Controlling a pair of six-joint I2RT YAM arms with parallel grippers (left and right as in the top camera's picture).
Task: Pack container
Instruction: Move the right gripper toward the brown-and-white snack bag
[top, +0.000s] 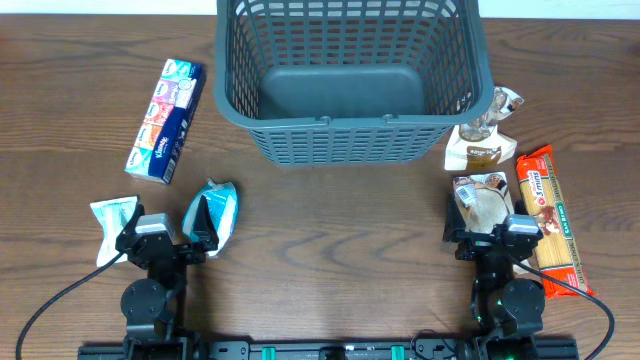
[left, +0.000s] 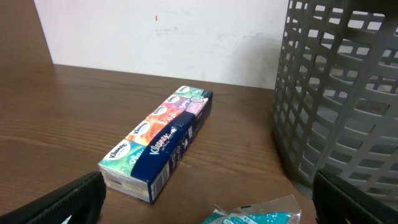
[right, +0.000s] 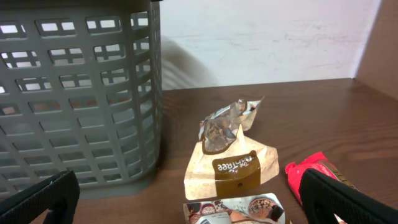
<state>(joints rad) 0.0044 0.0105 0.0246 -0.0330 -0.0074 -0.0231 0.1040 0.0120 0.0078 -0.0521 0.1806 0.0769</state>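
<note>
A big grey-blue container (top: 330, 140) with holes in its sides sits at the far middle of the brown counter (top: 330, 230). Left of it lies a long blue tissue pack (top: 165, 120). At the near left, the left hand (top: 167, 240) has its two fingers spread wide. A blue-green packet (top: 212, 215) lies just right of it and a white and green packet (top: 112, 222) just left. At the near right, the right hand (top: 495, 240) is spread wide too. A picture packet (top: 480, 195) lies just past it, with a brown and white pouch (top: 480, 150) farther on, near the container's corner. A long red packet (top: 545, 215) lies on the right.
</note>
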